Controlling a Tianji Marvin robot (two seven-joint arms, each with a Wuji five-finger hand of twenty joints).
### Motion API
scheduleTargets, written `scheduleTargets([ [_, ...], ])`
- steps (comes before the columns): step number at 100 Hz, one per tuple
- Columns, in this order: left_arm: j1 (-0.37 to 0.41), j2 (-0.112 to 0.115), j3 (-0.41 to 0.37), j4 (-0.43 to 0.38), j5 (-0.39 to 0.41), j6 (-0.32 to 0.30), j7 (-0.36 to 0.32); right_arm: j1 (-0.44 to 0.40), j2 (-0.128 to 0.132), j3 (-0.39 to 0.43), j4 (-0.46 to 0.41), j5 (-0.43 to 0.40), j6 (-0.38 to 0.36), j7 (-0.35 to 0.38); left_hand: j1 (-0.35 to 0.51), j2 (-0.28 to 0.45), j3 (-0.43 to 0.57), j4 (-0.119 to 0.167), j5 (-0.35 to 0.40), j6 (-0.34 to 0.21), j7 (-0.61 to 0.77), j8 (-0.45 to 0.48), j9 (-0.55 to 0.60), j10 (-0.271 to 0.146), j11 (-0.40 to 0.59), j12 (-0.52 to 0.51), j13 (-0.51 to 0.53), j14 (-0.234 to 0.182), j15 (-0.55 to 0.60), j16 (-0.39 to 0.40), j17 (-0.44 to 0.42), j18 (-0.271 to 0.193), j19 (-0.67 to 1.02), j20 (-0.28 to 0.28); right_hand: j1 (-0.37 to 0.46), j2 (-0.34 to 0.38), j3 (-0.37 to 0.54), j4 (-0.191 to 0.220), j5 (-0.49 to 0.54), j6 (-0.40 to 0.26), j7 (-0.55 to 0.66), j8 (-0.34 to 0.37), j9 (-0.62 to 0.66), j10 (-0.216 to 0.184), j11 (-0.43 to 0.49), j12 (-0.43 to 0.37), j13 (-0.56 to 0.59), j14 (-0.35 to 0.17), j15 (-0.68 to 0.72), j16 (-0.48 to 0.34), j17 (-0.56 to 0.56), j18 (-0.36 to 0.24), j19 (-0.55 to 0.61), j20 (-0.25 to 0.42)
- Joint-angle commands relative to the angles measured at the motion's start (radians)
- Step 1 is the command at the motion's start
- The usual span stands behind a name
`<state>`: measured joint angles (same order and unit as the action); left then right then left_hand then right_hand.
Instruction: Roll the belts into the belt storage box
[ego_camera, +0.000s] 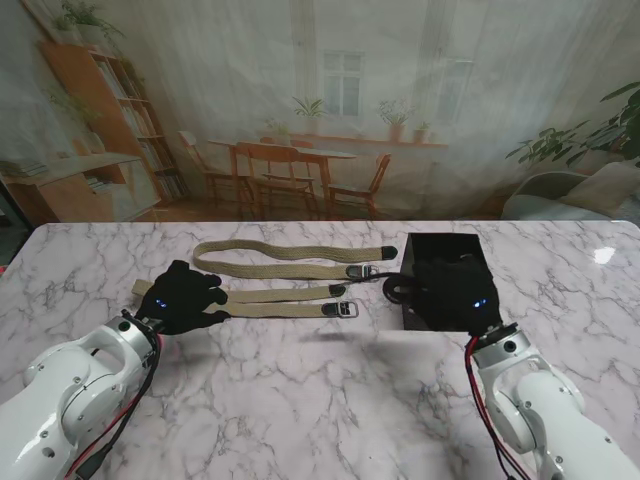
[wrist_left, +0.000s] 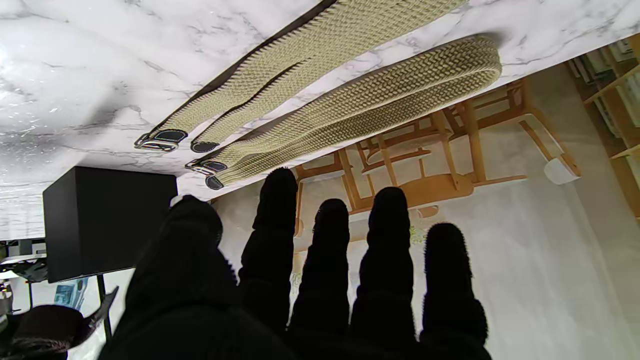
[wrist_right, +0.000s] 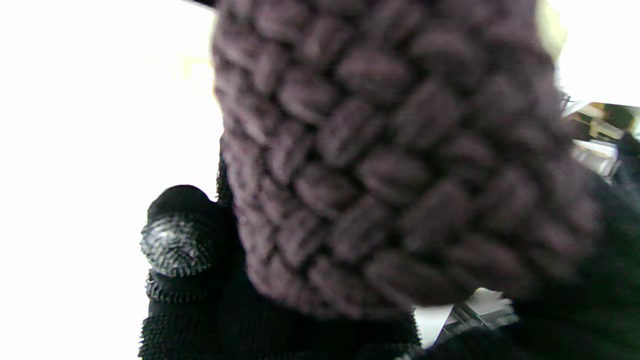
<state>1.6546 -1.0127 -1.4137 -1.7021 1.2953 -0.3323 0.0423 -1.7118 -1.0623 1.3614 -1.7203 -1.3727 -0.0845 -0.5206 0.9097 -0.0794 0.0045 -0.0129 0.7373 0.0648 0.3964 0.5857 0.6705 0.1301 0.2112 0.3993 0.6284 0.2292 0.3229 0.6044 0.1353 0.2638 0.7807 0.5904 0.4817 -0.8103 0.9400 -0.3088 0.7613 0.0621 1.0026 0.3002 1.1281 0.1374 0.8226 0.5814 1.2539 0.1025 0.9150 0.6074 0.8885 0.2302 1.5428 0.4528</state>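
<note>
- A white marble table carries two tan woven belts, each folded double, lying flat side by side across the middle
- The farther tan belt runs from its looped end on the left to its buckle beside the black belt storage box on the right
- The nearer tan belt lies just toward me from it, its buckle short of the box
- The left robot hand, gloved in black, rests over the nearer tan belt's left end; its fingers are straight and slightly spread, holding nothing
- The right robot hand sits over the box's near edge, fingers curled around a dark braided belt that fills the wrist view, blurred; it appears to be rolled
- A small dark coil pokes out at the box's left side, touching the right robot hand
</note>
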Motion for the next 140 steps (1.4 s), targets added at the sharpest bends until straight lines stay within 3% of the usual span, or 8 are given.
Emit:
scheduleTargets([
  [1,-0.002,-0.003,0.004,0.008,-0.001,0.012,-0.012,0.035,0.016,0.039,0.004,-0.006,0.001,-0.005,-0.018,0.03,-0.018,0.004,-0.019,-0.015,-0.012,0.012,-0.044,0.008,-0.016,-0.015,-0.036,-0.002,-0.023,-0.011,-0.024,0.041,-0.028,-0.009,0.245,0.081,0.194,0.047,0.075,-0.257,0.143,0.064,0.016,-0.036,0.055,0.025,0.058,-0.092,0.078,0.03,0.002,-0.04,0.01,-0.015],
  [40,0.009,-0.006,0.014,0.014,0.001,0.047,0.007,0.072,0.052,0.199,0.058,-0.123,-0.078,-0.04,-0.02,0.031,-0.019,0.004,-0.017,-0.018,-0.013,0.02,-0.033,0.005,-0.011,-0.015,-0.037,-0.004,-0.019,-0.015,-0.031,0.045,-0.038,-0.005,0.249,0.104,0.174,0.05,0.054,-0.338,0.153,0.086,-0.014,-0.082,0.037,0.056,0.02,-0.109,0.042,0.053,-0.049,-0.064,-0.039,-0.009],
  [61,0.017,-0.007,0.013,0.015,0.001,0.06,0.019,0.105,0.084,0.226,0.112,-0.205,-0.135,-0.041,-0.019,0.032,-0.018,0.004,-0.015,-0.016,-0.013,0.021,-0.027,0.006,-0.009,-0.013,-0.038,-0.003,-0.019,-0.015,-0.031,0.044,-0.041,-0.003,0.243,0.103,0.175,0.05,0.055,-0.36,0.154,0.085,-0.015,-0.093,0.028,0.063,0.018,-0.121,0.035,0.06,-0.051,-0.079,-0.049,-0.005],
  [103,0.019,-0.007,0.013,0.019,0.004,0.062,0.023,0.241,0.153,0.17,0.227,-0.346,-0.246,-0.053,-0.021,0.033,-0.019,0.004,-0.015,-0.017,-0.014,0.022,-0.027,0.005,-0.01,-0.012,-0.039,-0.004,-0.019,-0.016,-0.032,0.044,-0.045,0.001,0.227,0.106,0.176,0.046,0.047,-0.406,0.161,0.082,-0.02,-0.129,0.013,0.074,0.01,-0.14,0.012,0.068,-0.058,-0.105,-0.07,0.0],
  [140,0.021,-0.007,0.012,0.019,0.004,0.062,0.021,0.353,0.171,0.033,0.305,-0.357,-0.281,-0.04,-0.021,0.034,-0.019,0.004,-0.014,-0.016,-0.014,0.022,-0.028,0.005,-0.01,-0.012,-0.038,-0.003,-0.018,-0.015,-0.032,0.043,-0.046,0.004,0.202,0.125,0.157,0.042,0.034,-0.439,0.153,0.058,-0.029,-0.154,-0.006,0.065,-0.01,-0.144,-0.008,0.072,-0.105,-0.122,-0.07,0.024],
])
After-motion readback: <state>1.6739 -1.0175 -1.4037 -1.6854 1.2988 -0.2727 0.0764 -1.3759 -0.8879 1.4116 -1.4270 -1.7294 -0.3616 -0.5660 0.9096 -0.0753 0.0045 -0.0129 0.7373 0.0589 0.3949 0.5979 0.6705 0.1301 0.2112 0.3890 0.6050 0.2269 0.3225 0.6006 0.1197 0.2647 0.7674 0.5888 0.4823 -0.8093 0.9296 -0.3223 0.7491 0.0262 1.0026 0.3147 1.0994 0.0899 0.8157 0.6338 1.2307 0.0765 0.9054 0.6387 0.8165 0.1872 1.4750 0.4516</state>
